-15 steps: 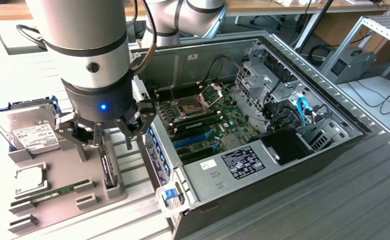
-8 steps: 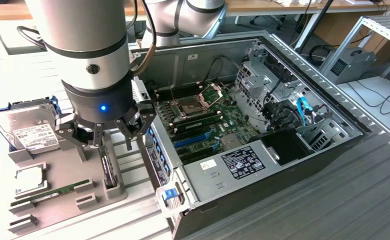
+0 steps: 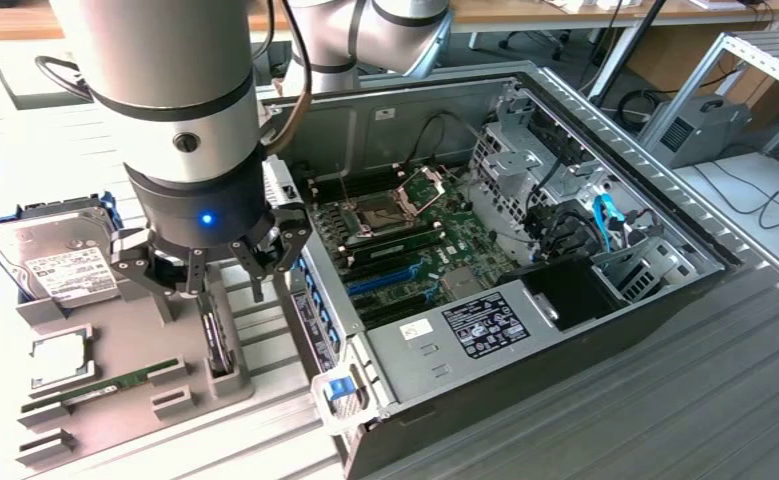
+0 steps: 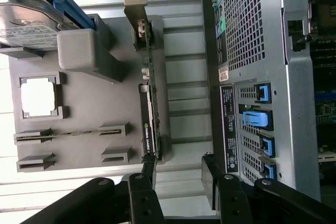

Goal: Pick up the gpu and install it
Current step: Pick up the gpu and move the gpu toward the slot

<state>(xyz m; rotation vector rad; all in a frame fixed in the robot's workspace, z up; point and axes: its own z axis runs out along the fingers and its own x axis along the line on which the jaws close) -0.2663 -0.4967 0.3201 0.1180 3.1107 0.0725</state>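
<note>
The gpu [image 3: 216, 345] is a thin dark card standing on edge in slots of the grey holder tray [image 3: 109, 330], beside the open computer case [image 3: 629, 300]. In the wrist view the gpu [image 4: 148, 103] shows edge-on, its silver end bracket [image 4: 134, 4] at the far end. My gripper [image 3: 209, 290] hangs just above the card, open, with nothing between its fingers. In the wrist view the gripper [image 4: 178, 174] stands with one finger [image 4: 149, 167] in line with the card's near end and the other finger [image 4: 211, 177] toward the case.
On the tray lie a silver hard drive [image 3: 56, 255] in a blue frame, a CPU chip [image 3: 56, 360] and a green memory stick [image 3: 96, 388]. Inside the case the motherboard [image 3: 403, 240] has blue slots [image 3: 386, 280]. The case's rear wall [image 4: 262, 51] stands close to the gripper.
</note>
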